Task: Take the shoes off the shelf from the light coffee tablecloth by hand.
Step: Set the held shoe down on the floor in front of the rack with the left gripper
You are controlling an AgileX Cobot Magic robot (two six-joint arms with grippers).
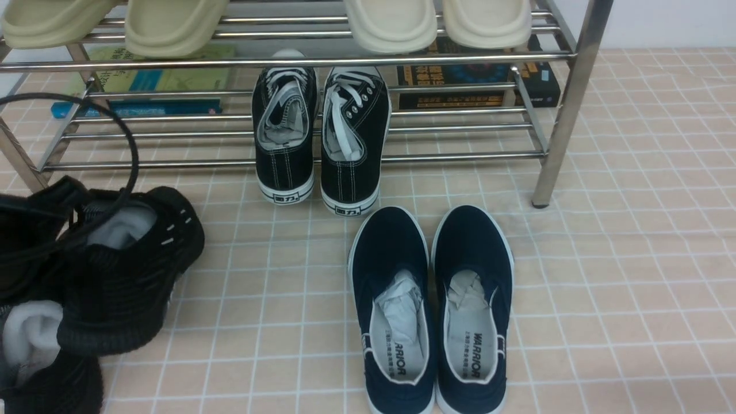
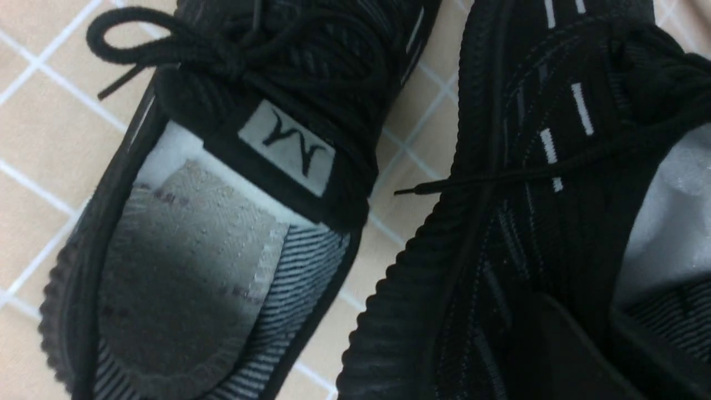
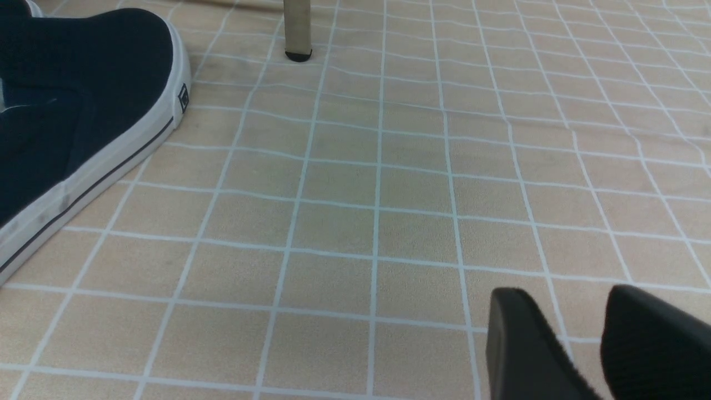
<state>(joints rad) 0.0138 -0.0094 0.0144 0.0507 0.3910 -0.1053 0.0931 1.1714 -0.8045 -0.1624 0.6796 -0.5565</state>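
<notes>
Both black knit shoes lie off the shelf [image 1: 566,103] on the light coffee tablecloth [image 1: 632,259] at the near left. One shoe [image 1: 132,259] is tipped on its side, the other shoe [image 1: 34,356] lies at the corner. In the left wrist view, one shoe [image 2: 222,222] shows its grey insole. My left gripper [image 2: 583,316] is shut on the collar of the other shoe [image 2: 527,166], its dark fingers barely standing out from the knit. My right gripper [image 3: 572,311] hangs open low over bare cloth, right of the navy shoes.
Black canvas lace-ups [image 1: 316,138] rest on the rack's lower bars, heels jutting out over the cloth. Navy slip-ons [image 1: 431,310] sit in front of them. Cream slippers [image 1: 172,23] fill the top tier. Books [image 1: 477,80] lie under the rack. A black cable [image 1: 129,126] loops over the left arm.
</notes>
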